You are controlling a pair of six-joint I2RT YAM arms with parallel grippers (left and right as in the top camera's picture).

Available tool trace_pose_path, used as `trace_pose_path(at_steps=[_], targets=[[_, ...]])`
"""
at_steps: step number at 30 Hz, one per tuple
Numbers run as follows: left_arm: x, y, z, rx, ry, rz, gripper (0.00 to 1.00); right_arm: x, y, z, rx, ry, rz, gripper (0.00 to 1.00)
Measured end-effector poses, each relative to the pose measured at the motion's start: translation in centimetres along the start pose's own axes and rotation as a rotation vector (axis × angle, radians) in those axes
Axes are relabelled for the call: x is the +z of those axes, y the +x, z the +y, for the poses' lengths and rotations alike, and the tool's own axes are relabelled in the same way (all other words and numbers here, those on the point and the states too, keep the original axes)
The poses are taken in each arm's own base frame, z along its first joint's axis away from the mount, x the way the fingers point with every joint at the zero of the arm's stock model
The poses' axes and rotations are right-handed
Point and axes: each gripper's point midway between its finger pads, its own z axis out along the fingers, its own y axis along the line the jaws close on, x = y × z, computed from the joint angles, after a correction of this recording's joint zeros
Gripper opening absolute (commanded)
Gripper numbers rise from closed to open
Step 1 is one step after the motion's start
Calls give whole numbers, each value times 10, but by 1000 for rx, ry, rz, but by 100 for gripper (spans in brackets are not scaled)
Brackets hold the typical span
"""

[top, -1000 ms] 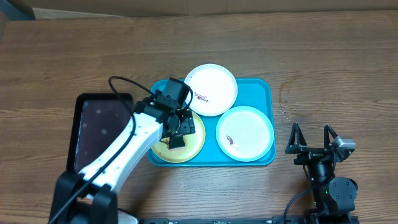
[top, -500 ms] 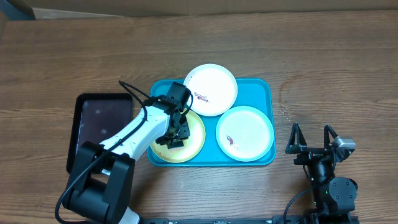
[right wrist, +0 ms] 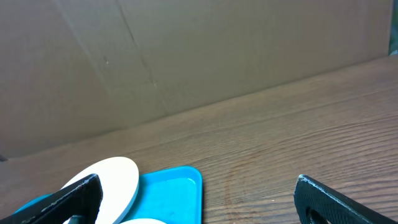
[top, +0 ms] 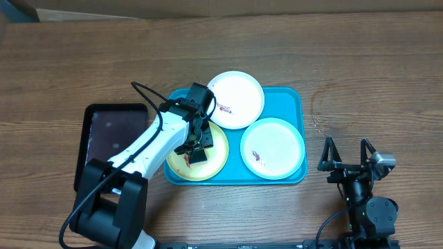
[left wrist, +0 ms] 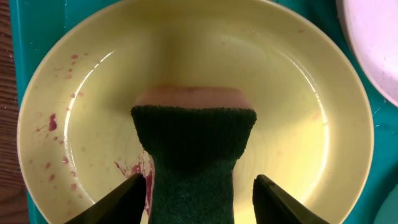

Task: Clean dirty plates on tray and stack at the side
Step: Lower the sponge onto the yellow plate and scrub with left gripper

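Observation:
The turquoise tray [top: 294, 97] holds three plates: white [top: 239, 97] at the back, pale mint [top: 273, 146] at the front right with a red smear, and yellow-green [top: 216, 160] at the front left. My left gripper [top: 197, 149] is over the yellow-green plate, part open around a dark green sponge [top: 197, 157]. In the left wrist view the sponge [left wrist: 193, 143] presses on the yellow-green plate [left wrist: 298, 93] between my fingers [left wrist: 199, 193], with red smears and spatter at its left. My right gripper [top: 346, 153] is open and empty, right of the tray.
A smaller black tray [top: 111, 138] lies left of the turquoise one. The right wrist view shows the white plate [right wrist: 106, 177], the tray's corner [right wrist: 174, 186], bare wooden table and a cardboard wall behind.
My left arm has come down a little toward the yellow-green plate, the sponge staying on the plate. The right arm has not moved.

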Motion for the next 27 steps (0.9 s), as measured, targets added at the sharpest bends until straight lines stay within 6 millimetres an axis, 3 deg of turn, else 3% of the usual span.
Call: trace_pose_path(at_steps=[6,9,16,27], targets=[[2,3,2,0,-5,7,57,0,0,0,0,0,0,100],[4,5,3,-1,-9,13,35,0,0,0,0,0,0,100],[4,3,2,17,-3,5,4,0,0,0,0,0,0,100],[1,12,-8,19,56,60,4,0,0,0,0,0,0,100]])
